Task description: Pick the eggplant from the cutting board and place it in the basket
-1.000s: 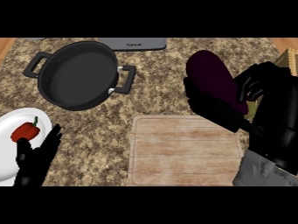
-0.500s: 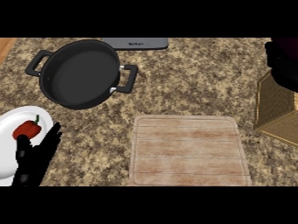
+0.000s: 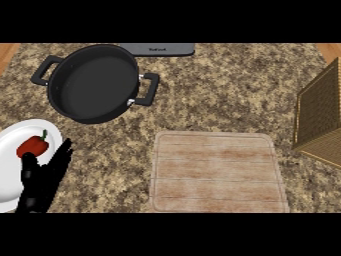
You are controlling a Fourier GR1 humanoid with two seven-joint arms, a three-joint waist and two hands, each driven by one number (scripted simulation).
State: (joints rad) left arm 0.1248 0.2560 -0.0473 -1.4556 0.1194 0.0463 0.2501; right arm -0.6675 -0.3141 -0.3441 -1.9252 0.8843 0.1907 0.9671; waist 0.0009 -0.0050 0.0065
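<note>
Here the bare wooden cutting board [image 3: 219,171] lies near the woven basket [image 3: 328,112]; left robot hand [image 3: 44,179] rests straight-fingered.

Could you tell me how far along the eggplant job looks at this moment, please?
Pickup looks done: the cutting board lies bare. In hand: unknown, since neither the eggplant nor the right hand shows. Left: placement cannot be confirmed, as the basket is cut off at the right edge. The left hand rests open beside the plate.

Kitchen. I'm over a speckled granite counter [image 3: 225,95]: black two-handled pan [image 3: 95,82], wooden cutting board [image 3: 217,172], white plate [image 3: 3,165] with a red pepper [image 3: 33,146], wicker basket [image 3: 328,115] at right.
</note>
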